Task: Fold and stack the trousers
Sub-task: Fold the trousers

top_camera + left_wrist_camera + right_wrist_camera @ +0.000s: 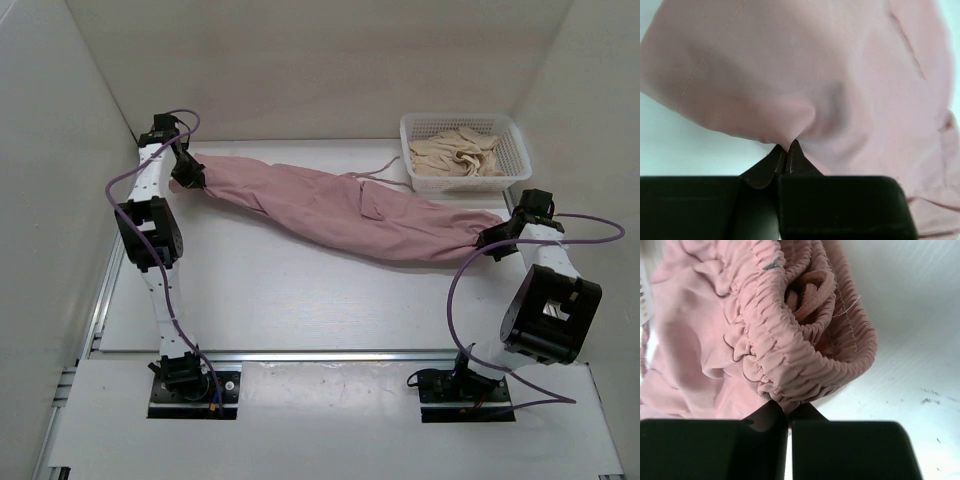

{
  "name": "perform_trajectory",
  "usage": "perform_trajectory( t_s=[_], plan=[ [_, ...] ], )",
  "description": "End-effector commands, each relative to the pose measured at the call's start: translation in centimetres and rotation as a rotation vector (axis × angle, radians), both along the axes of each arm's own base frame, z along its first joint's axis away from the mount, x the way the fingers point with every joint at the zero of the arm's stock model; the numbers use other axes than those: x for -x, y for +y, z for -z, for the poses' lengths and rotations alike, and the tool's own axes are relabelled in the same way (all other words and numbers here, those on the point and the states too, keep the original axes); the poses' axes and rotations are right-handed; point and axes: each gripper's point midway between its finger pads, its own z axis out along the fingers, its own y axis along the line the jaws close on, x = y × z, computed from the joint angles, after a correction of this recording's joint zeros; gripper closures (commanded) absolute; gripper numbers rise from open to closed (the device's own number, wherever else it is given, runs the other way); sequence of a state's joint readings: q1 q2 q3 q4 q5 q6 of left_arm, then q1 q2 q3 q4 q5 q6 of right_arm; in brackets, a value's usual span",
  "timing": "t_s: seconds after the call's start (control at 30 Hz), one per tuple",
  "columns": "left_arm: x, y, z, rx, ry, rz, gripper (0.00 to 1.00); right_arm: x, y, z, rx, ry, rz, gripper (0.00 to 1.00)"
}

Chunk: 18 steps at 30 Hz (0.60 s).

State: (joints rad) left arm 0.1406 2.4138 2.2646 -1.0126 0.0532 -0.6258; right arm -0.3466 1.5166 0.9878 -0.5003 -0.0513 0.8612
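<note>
**Soft cloth, hard plastic**

The trousers (340, 210) are matt dusty-pink cloth, smooth along the legs and tightly puckered and ribbed at the waistband (790, 365). The basket (518, 150) is white plastic lattice, holding crumpled beige cloth (455, 155). The bench (300, 300) is smooth, white and faintly scuffed. The left pincer (785, 152) and right pincer (788, 410) look like matt black plastic.

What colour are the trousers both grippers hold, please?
The trousers are dusty pink, clearest in the top external view.

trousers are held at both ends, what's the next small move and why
Probably open the left gripper, shut on the leg end, and the right gripper, shut on the waistband: the trousers lie stretched full length.
</note>
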Motion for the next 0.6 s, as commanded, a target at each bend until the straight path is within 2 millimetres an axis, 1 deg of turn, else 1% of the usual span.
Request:
perform_trajectory(
  t_s=[0.0, 0.03, 0.07, 0.1, 0.13, 0.17, 0.2, 0.23, 0.27, 0.3, 0.33, 0.37, 0.4, 0.43, 0.47, 0.5, 0.53, 0.57],
  plan=[
    [2.4, 2.9, -7.8, -0.084, -0.117, -0.055, 0.90, 0.5, -1.3, -2.9, 0.065, -0.039, 0.045, 1.00],
    [3.1, 3.1, -9.0, -0.105, -0.134, -0.055, 0.90, 1.2, -1.4, -2.6, 0.075, -0.021, 0.054, 1.00],
    [4.0, 3.2, -8.9, -0.116, -0.120, -0.062, 0.90, 1.8, -1.3, -2.7, 0.082, -0.013, 0.058, 1.00],
    [5.6, 3.5, -7.3, -0.138, -0.061, -0.065, 0.90, 2.1, -1.4, -3.4, 0.095, -0.025, 0.064, 1.00],
    [6.6, 3.8, -8.1, -0.139, -0.067, -0.076, 0.90, 2.9, -1.3, -3.1, 0.100, -0.004, 0.069, 1.00],
    [7.6, 3.6, -7.7, -0.137, -0.049, -0.075, 0.90, 4.0, -1.2, -2.6, 0.108, 0.029, 0.059, 1.00],
    [9.6, 3.7, -5.8, -0.120, 0.015, -0.071, 0.90, 4.5, -1.2, -2.9, 0.118, 0.035, 0.064, 1.00],
    [10.5, 3.8, -5.6, -0.133, 0.023, -0.078, 0.90, 5.7, -0.8, -2.1, 0.106, 0.069, 0.062, 1.00],
    [11.6, 4.1, -6.3, -0.159, 0.021, -0.091, 0.90, 7.2, -0.9, -1.7, 0.109, 0.114, 0.070, 1.00],
    [12.8, 4.8, -6.0, -0.176, 0.042, -0.112, 0.90, 8.0, -1.1, -2.0, 0.120, 0.111, 0.086, 1.00],
    [14.7, 5.5, -5.1, -0.203, 0.083, -0.126, 0.90, 9.7, -1.1, -1.4, 0.120, 0.149, 0.091, 1.00],
    [15.7, 5.6, -4.7, -0.214, 0.111, -0.130, 0.90, 10.3, -1.1, -1.9, 0.145, 0.129, 0.101, 1.00],
    [16.9, 6.4, -3.8, -0.220, 0.156, -0.140, 0.88, 10.8, -1.5, -2.1, 0.161, 0.120, 0.112, 1.00],
    [17.4, 6.7, -3.7, -0.217, 0.173, -0.148, 0.80, 11.7, -1.2, -1.7, 0.163, 0.130, 0.101, 0.99],
    [18.5, 6.9, -3.2, -0.213, 0.213, -0.143, 0.68, 11.9, -1.2, -2.3, 0.182, 0.103, 0.108, 0.96],
    [18.8, 7.1, -3.1, -0.201, 0.221, -0.151, 0.47, 12.0, -1.3, -2.5, 0.195, 0.097, 0.088, 0.82],
    [19.1, 7.1, -3.2, -0.187, 0.219, -0.154, 0.12, 11.9, -1.1, -2.5, 0.187, 0.093, 0.083, 0.71],
    [19.5, 7.5, -3.7, -0.188, 0.207, -0.169, 0.03, 11.9, -1.0, -2.7, 0.189, 0.083, 0.065, 0.57]
  ],
)
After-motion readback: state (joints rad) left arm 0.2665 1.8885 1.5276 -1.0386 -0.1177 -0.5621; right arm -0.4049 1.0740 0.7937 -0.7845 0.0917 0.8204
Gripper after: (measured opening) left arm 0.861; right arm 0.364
